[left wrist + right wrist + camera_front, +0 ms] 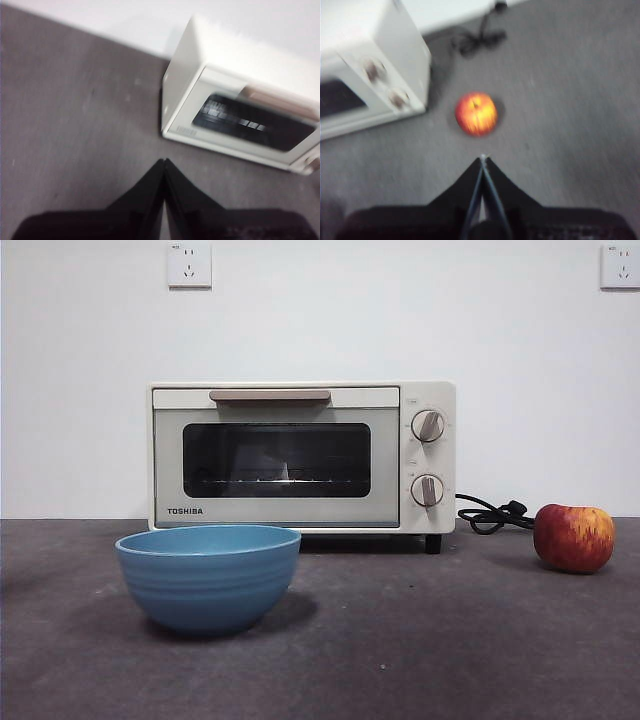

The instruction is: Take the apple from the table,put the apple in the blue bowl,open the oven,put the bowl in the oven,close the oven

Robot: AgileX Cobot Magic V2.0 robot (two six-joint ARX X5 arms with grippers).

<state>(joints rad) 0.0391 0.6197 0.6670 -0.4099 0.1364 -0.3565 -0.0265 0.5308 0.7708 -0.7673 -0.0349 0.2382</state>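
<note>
**Apple on the table, bowl empty, oven door closed**

The apple point(573, 538) sits on the table point(420, 650) off to the knob side of the oven point(300, 455), well apart from the blue bowl point(208, 577). The black cord point(492, 514) trails from the oven's rear corner and ends near the apple without touching it. The blue bowl stands upright in front of the oven's glass door, closer to the camera, and nothing shows above its rim in the front view. The oven's door is closed, its beige handle point(270, 396) lying flat along the top edge.

Neither arm appears in the front view. The right gripper point(483, 159) hangs above the table with the apple just ahead of its tips; its jaws are pressed together and hold nothing. The left gripper point(164, 162) hovers over bare table near the oven's front corner on the side away from the knobs, its jaws likewise closed tip to tip and empty. Both wrist views are blurred.
</note>
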